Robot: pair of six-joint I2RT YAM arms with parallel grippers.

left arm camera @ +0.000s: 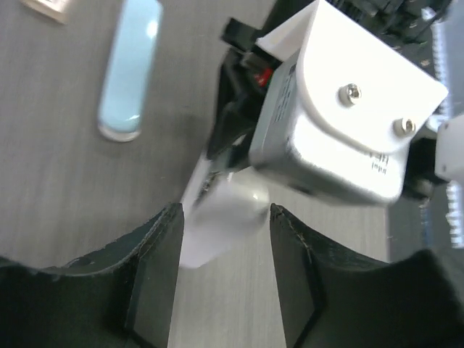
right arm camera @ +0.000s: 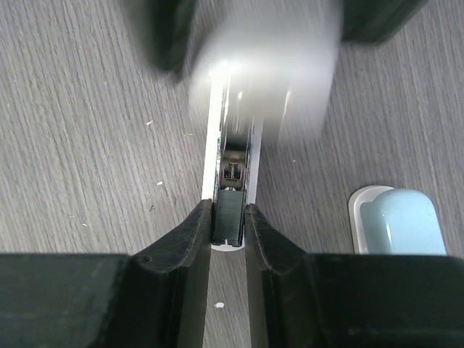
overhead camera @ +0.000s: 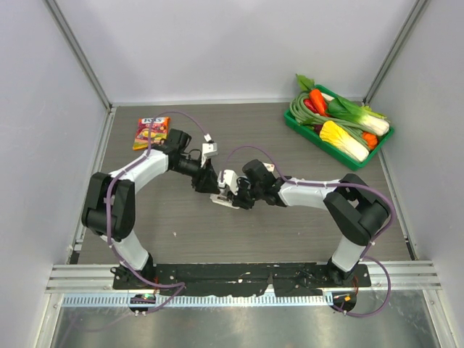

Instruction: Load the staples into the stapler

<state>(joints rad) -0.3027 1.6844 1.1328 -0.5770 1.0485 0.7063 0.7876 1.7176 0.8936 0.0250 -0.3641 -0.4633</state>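
Observation:
A white stapler (overhead camera: pixel 220 199) lies mid-table with its lid raised. In the right wrist view my right gripper (right arm camera: pixel 228 208) is shut on the black magazine end (right arm camera: pixel 229 217) of its open channel. In the left wrist view my left gripper (left arm camera: pixel 225 212) is opening, with the blurred white lid (left arm camera: pixel 221 217) between its fingertips. In the top view the two grippers, left (overhead camera: pixel 208 183) and right (overhead camera: pixel 233 196), meet over it. Only a cream corner of a small flat box, the staples (left arm camera: pixel 47 6), shows at the top edge of the left wrist view.
A light-blue stapler (left arm camera: pixel 130 72) lies on the table beside the white one and also shows in the right wrist view (right arm camera: pixel 397 221). A colourful packet (overhead camera: pixel 151 133) lies at the back left. A green tray (overhead camera: pixel 301 125) of toy vegetables stands at the back right.

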